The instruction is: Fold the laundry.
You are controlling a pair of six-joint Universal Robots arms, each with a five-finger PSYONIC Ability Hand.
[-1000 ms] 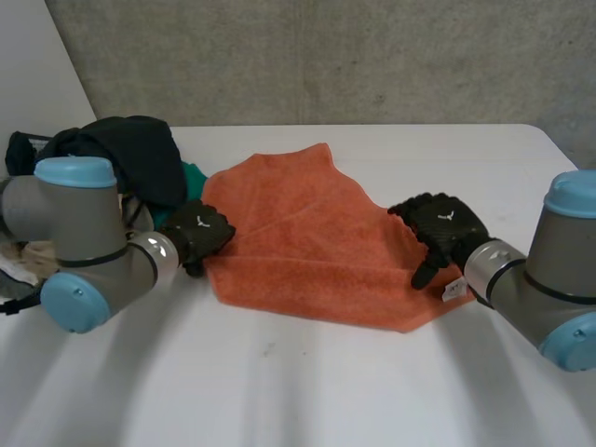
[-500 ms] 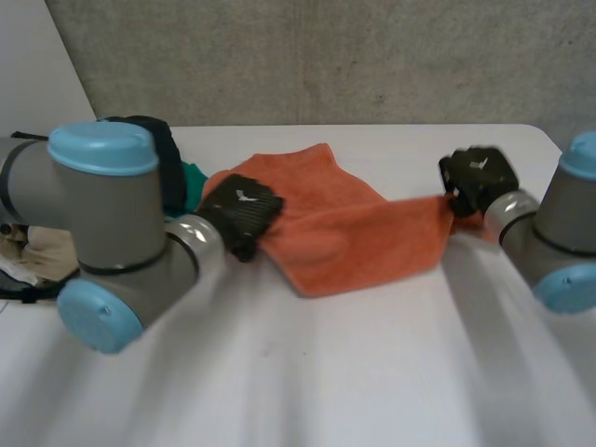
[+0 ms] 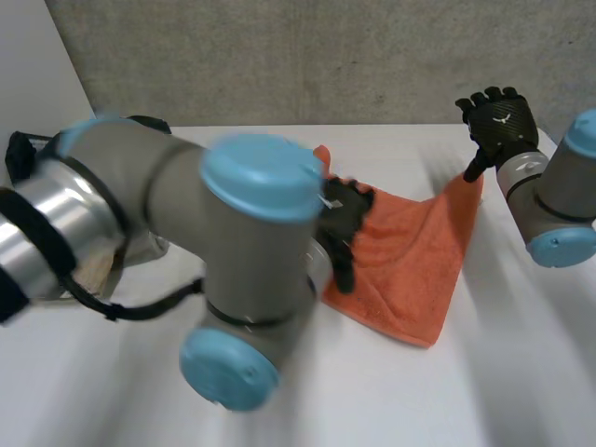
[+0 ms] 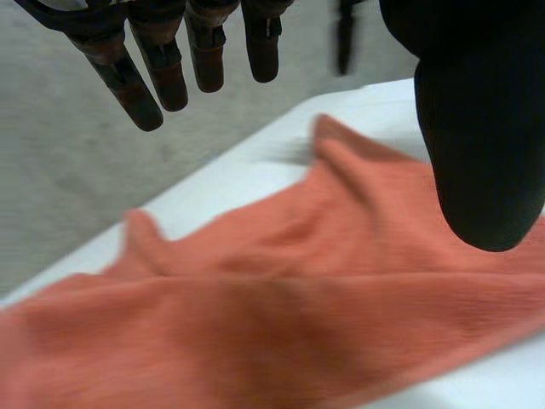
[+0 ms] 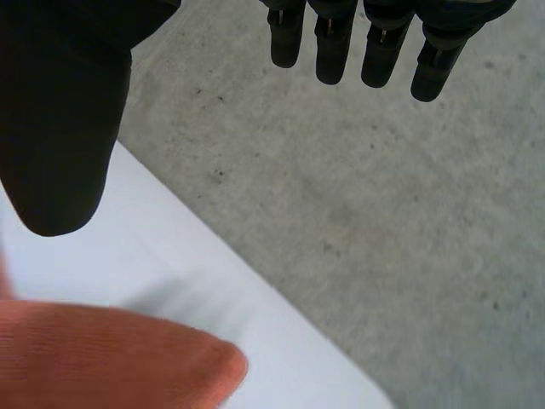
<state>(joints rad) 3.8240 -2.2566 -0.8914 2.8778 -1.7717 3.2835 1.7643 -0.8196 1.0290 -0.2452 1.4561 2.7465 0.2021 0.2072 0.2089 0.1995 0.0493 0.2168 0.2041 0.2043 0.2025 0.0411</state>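
Orange terry towel sags between your left hand and right hand, both splayed, gripping nothing; the unheld corner may slump

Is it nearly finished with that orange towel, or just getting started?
Early days. Done: the orange towel lies on the white table, rumpled, with no tidy fold showing. In hand: the left hand is open at its edge; the right hand is open above a raised corner. Left: all the folding.
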